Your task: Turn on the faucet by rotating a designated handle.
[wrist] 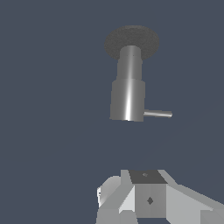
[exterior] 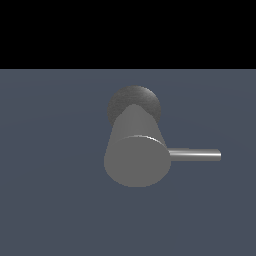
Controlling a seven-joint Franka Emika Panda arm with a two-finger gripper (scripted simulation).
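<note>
On the plain dark-blue bench (exterior: 50, 200) stands the faucet (exterior: 136, 152), a matte grey cylinder with a darker round, flat disc behind it. From the cylinder's side, toward the exterior view's right, juts the handle (exterior: 195, 155), a thin straight rod lying level. Nothing touches it. The gripper (wrist: 131, 205) appears only in the wrist view, well apart from the faucet and short of the handle; whether its fingers are spread or pressed together cannot be told, as only its white body shows. Judgement: the task appears not yet begun, with approach, contact and rotation all outstanding. No brand, label or legible writing is visible on any item.
</note>
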